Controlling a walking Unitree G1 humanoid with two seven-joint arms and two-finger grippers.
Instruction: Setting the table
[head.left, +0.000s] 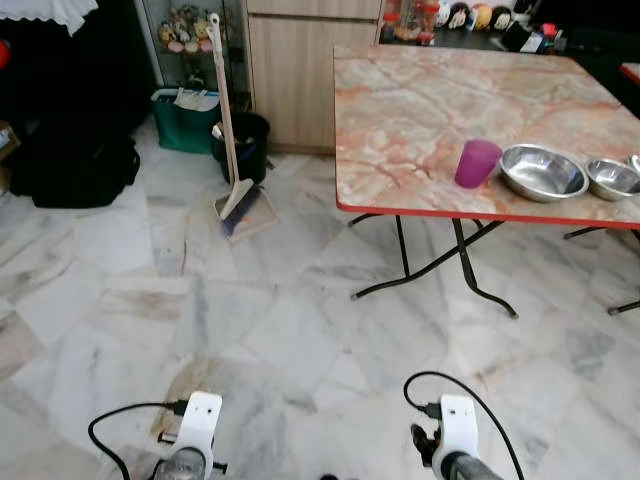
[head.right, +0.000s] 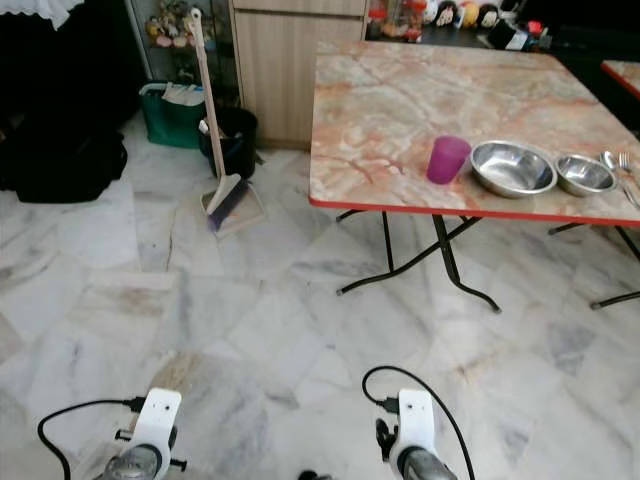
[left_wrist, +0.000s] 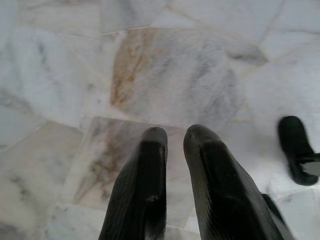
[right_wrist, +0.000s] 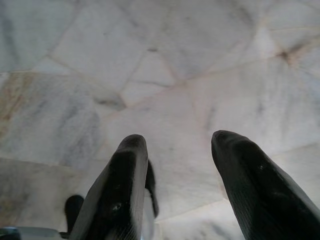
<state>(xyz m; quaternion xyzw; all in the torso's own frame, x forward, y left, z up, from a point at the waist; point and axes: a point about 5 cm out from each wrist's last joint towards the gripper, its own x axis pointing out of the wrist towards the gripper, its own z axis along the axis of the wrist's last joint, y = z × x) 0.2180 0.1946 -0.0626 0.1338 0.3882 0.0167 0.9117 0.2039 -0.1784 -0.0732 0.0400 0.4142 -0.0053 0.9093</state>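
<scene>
A folding table (head.left: 420, 110) with a pink marbled top and red edge stands ahead on the right. Near its front edge sit a purple cup (head.left: 477, 163), a large steel bowl (head.left: 542, 172) and a smaller steel bowl (head.left: 612, 178). Cutlery (head.right: 622, 170) lies at the far right. Both arms hang low over the marble floor, far from the table. My left gripper (left_wrist: 175, 137) points at the floor with its fingers nearly together, holding nothing. My right gripper (right_wrist: 180, 145) is open above the floor tiles, empty.
A broom (head.left: 230, 130) leans by a black bin (head.left: 243, 145) and a green box (head.left: 185, 120) near a wooden cabinet (head.left: 300, 70). A dark bag (head.left: 75, 165) lies at the left. The table's black legs (head.left: 440, 265) splay onto the floor.
</scene>
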